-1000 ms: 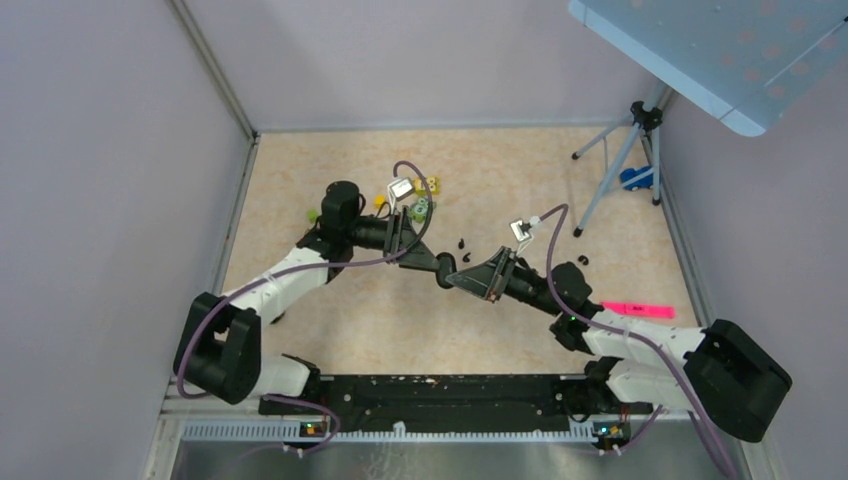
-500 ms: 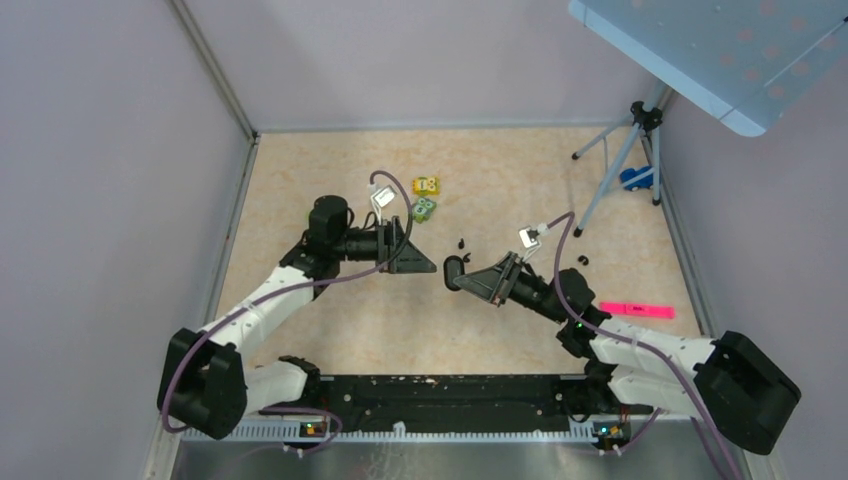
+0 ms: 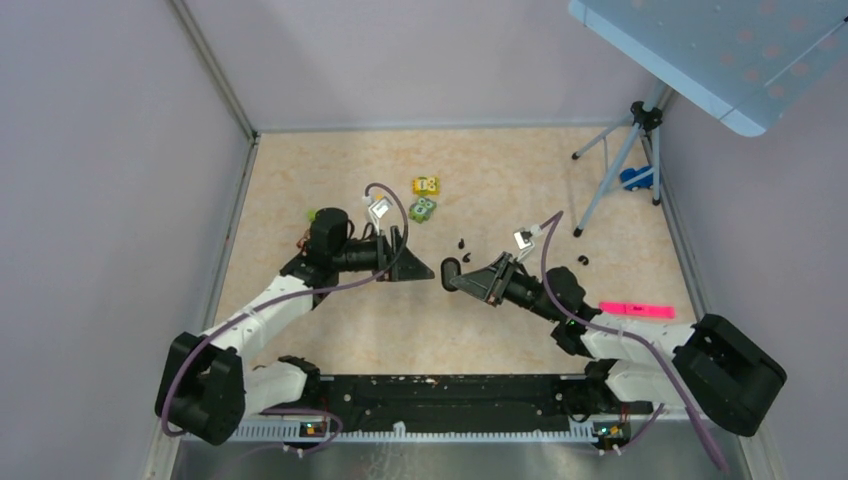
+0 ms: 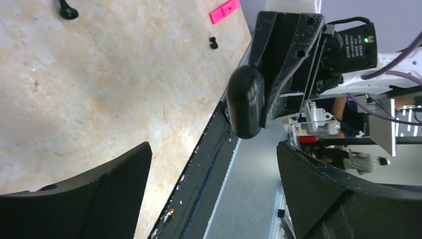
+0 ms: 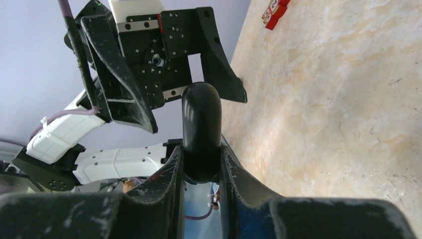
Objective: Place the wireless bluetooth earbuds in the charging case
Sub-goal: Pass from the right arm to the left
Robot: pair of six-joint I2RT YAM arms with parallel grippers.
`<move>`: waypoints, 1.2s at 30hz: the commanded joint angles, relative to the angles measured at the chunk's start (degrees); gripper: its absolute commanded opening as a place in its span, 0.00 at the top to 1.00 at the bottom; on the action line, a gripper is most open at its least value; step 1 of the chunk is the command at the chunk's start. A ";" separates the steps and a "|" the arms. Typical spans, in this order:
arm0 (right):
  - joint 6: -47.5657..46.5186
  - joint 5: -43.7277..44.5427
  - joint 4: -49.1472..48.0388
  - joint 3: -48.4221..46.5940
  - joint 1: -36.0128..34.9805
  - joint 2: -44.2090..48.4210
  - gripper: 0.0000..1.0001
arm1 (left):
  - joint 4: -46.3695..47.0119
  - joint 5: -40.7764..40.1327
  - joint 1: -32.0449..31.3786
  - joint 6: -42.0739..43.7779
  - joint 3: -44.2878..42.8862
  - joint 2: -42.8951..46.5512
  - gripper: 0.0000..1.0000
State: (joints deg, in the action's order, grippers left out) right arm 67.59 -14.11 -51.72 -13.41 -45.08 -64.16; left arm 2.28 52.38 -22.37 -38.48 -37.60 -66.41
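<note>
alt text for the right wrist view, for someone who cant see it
The right gripper is shut on the black case, holding it out toward the open left gripper, which faces it from beyond. To the right lies the beige table, with a toy block at the top edge.

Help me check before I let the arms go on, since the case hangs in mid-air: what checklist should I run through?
1. Hold: right gripper shut on charging case, ok.
2. Opening: left gripper open, ok.
3. Gap: left gripper apart from charging case, ok.
4. Lid open: not ok, charging case looks closed in both wrist views.
5. Loading: not ok, earbuds lie on the table.
</note>
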 commanded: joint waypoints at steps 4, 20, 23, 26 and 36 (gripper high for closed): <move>1.26 -1.96 -9.46 -1.93 0.61 -4.42 1.00 | 28.95 4.87 -0.68 -15.83 7.25 3.15 0.01; 3.37 -2.68 -14.28 -2.05 0.61 -6.68 1.00 | 45.89 4.47 -2.32 -25.44 9.02 -7.53 0.44; 3.49 -2.91 -14.30 -2.40 0.61 -6.75 1.00 | 47.65 4.92 -2.87 -26.70 8.85 -8.90 0.42; 3.57 -2.79 -14.40 -2.69 0.61 -6.93 1.00 | 46.75 4.61 -3.71 -27.00 8.08 -9.73 0.45; 3.90 -2.05 -12.96 -3.38 0.63 -7.07 1.00 | 48.83 3.67 -6.05 -29.15 7.85 -10.92 0.79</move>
State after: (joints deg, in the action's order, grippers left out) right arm 71.22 -16.58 -61.65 -13.93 -45.08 -71.02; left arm 46.41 55.81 -27.81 -66.78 -28.73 -77.17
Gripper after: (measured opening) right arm 0.216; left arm 0.322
